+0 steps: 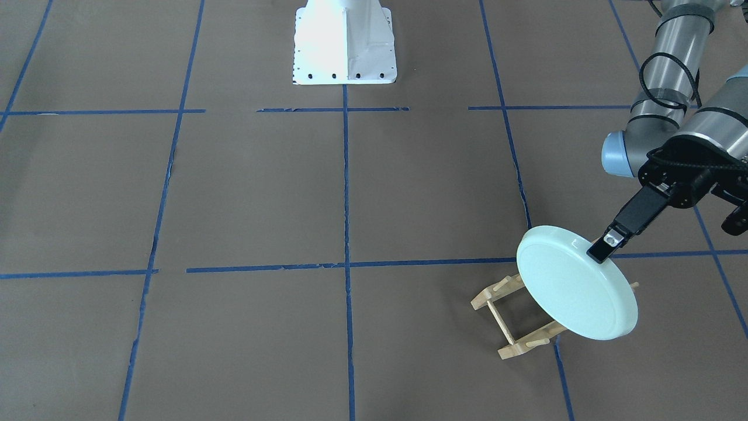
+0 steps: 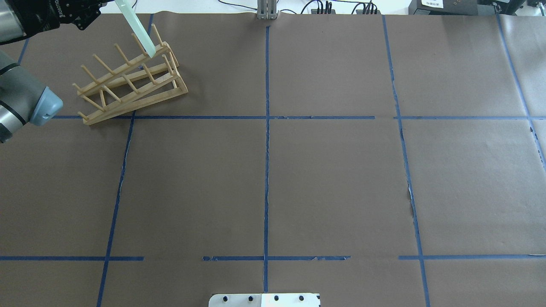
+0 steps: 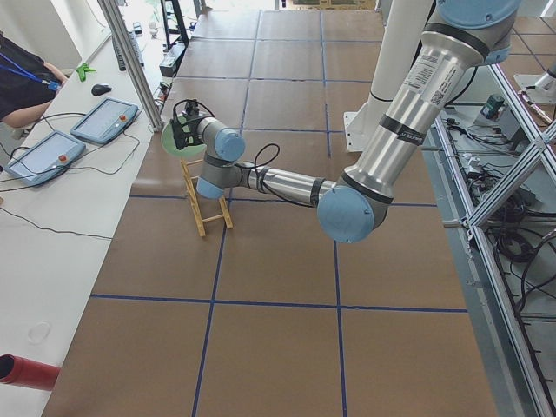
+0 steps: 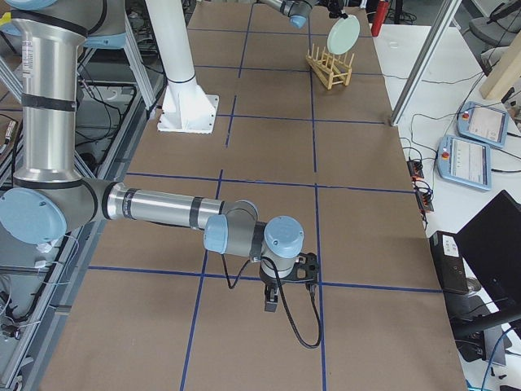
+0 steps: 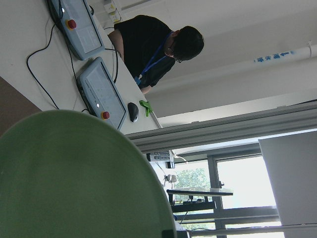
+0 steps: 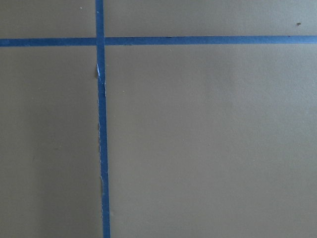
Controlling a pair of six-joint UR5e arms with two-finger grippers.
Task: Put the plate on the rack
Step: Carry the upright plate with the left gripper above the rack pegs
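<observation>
The pale mint-green plate [image 1: 575,292] is held on edge, tilted, with its lower edge still above the pegs at one end of the light wooden rack [image 1: 508,321]. My left gripper [image 1: 605,248] is shut on the plate's upper rim, one black finger across its face. In the overhead view the plate [image 2: 136,30] shows edge-on, slanting down toward the rack [image 2: 128,81] at the far left. The left wrist view is partly filled by the plate [image 5: 74,178]. My right gripper [image 4: 273,301] shows only in the exterior right view, low over the table, and I cannot tell if it is open.
The robot's white base [image 1: 345,44] stands at mid table. A side bench beyond the rack holds control tablets [image 3: 104,120], with an operator [image 3: 22,78] seated there and a metal post [image 3: 130,61] close to the rack. Blue tape lines cross the brown table.
</observation>
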